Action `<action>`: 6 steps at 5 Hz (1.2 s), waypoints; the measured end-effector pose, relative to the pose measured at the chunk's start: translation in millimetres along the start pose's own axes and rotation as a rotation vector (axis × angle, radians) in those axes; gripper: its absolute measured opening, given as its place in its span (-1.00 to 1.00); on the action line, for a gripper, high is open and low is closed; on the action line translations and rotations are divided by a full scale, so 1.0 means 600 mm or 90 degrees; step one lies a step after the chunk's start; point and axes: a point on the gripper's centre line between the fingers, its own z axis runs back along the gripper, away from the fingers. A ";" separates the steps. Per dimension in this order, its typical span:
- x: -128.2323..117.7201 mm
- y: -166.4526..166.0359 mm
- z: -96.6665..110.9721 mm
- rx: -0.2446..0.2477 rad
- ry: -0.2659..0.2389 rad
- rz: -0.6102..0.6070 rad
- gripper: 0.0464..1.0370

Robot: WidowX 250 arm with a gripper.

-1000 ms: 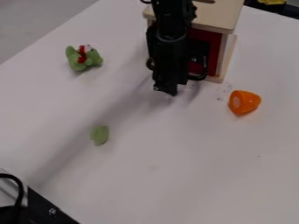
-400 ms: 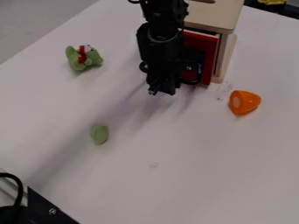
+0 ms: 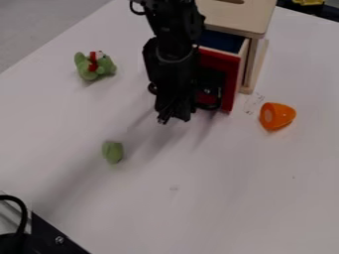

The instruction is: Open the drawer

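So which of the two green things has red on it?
The green toy figure at upper left, with a red band; the smaller green piece below is plain.

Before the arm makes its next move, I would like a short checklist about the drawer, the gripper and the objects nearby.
1. Drawer open: ok, its front stands away from the wooden cabinet and the blue inside shows.
2. Drawer fully out: cannot tell.
3. Gripper at the drawer's red front: ok.
4. Gripper's hold on the drawer: cannot tell, the contact is hidden.
5. Orange toy apart from the drawer: ok.
6. Small green piece apart from gripper and drawer: ok.
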 end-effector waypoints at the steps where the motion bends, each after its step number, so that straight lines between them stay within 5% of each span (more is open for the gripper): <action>1: -0.010 0.024 0.000 -0.005 -0.003 0.002 -0.80; 2: -0.019 0.030 0.001 -0.003 -0.008 0.008 -0.75; 5: -0.039 0.031 0.020 -0.003 -0.023 -0.062 0.88; 6: -0.037 0.028 0.039 -0.019 -0.026 -0.065 0.92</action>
